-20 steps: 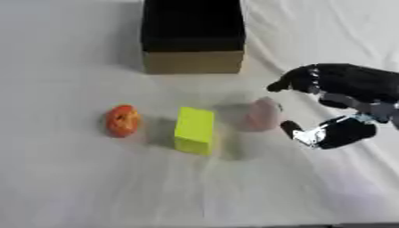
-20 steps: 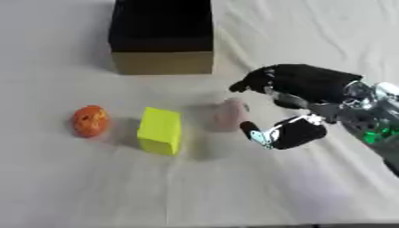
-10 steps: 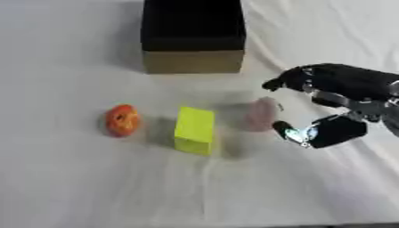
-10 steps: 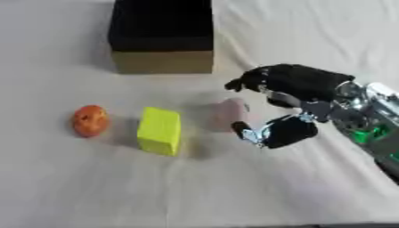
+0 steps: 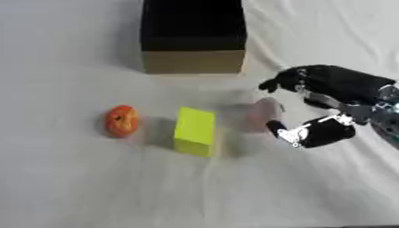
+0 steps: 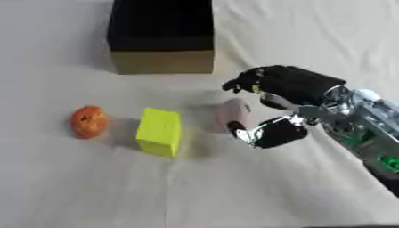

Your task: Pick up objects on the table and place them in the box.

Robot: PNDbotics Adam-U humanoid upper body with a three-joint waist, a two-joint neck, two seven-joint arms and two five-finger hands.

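- Orange-red round fruit (image 5: 121,120), farthest left on the white cloth (image 5: 70,187): probably light and smooth, apt to roll; best cupped around its middle.
- Yellow-green block (image 5: 195,131), just right of it: flat-sided and looks stiff, easy to pinch across its two long faces.
- Pale pink rounded object (image 5: 262,114), next right, in front of the box (image 5: 193,38): small, possibly slippery; take it across its widest part.
- Right hand (image 6: 284,107): fingers and thumb spread around the pink object from the right, not visibly closed on it, holding nothing.
- Left hand: not shown.
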